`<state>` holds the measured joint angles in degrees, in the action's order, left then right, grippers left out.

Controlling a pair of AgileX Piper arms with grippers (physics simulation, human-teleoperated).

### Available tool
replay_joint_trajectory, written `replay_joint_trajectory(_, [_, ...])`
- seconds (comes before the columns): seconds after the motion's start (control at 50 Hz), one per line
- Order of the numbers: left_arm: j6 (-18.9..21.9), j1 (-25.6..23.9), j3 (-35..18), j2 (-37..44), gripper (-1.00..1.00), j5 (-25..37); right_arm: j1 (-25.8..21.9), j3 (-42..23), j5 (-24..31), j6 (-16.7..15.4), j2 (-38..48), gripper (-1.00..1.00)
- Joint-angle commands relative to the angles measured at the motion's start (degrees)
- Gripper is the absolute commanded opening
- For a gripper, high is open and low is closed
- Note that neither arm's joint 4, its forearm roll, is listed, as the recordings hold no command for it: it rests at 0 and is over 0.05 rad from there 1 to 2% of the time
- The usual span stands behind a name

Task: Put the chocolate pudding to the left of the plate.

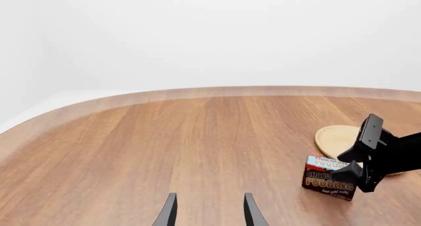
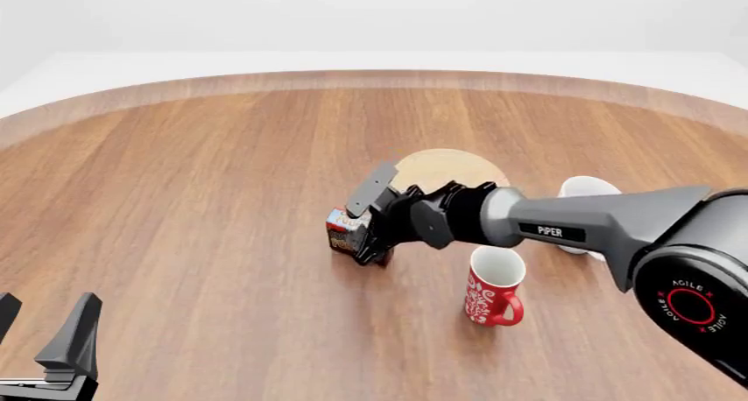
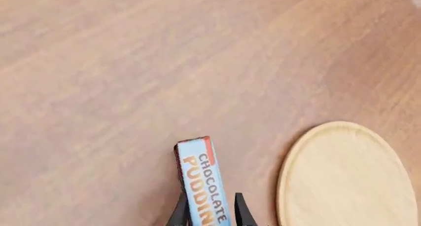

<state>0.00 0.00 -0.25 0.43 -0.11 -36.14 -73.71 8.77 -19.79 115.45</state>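
Here the right gripper (image 3: 209, 211) has its fingers clamped on the pudding box (image 2: 342, 233), which sits on the table (image 2: 210, 208) just left of the plate (image 2: 450, 169) — placement isn't done yet; next, lift it and move toward the plate. The left gripper (image 1: 209, 211) idles, fingers apart.

- Front view: high behind both arms, looking forward and down over the table (image 2: 175, 200).
- Left wrist view: low, far back from the right gripper (image 1: 358, 162).
- Right wrist view: close above the chocolate pudding (image 3: 200, 184) and plate (image 3: 345, 176), which all views share.

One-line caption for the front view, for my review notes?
Right pincer grips the chocolate pudding on the table, left of the plate.
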Motion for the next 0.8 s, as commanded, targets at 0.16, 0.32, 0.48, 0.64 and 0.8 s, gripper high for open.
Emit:
replay_joint_trajectory(0.16, [0.0, 0.0, 0.0, 0.0, 1.0, 0.0, -2.1, 3.5, -2.4, 0.1, -2.6, -1.0])
replay_joint_trajectory(0.32, [0.0, 0.0, 0.0, 0.0, 1.0, 0.0, -2.3, 5.0, -2.1, 0.0, -6.0, -1.0])
replay_joint_trajectory(0.48, [0.0, 0.0, 0.0, 0.0, 1.0, 0.0, -1.8, 5.5, -0.3, -0.9, -10.6, -1.0])
replay_joint_trajectory(0.64, [0.0, 0.0, 0.0, 0.0, 1.0, 0.0, -0.4, 4.1, 2.8, -2.1, -14.3, -1.0])
replay_joint_trajectory(0.8, [0.0, 0.0, 0.0, 0.0, 1.0, 0.0, 0.7, -0.1, 6.0, -3.2, -14.4, -1.0])
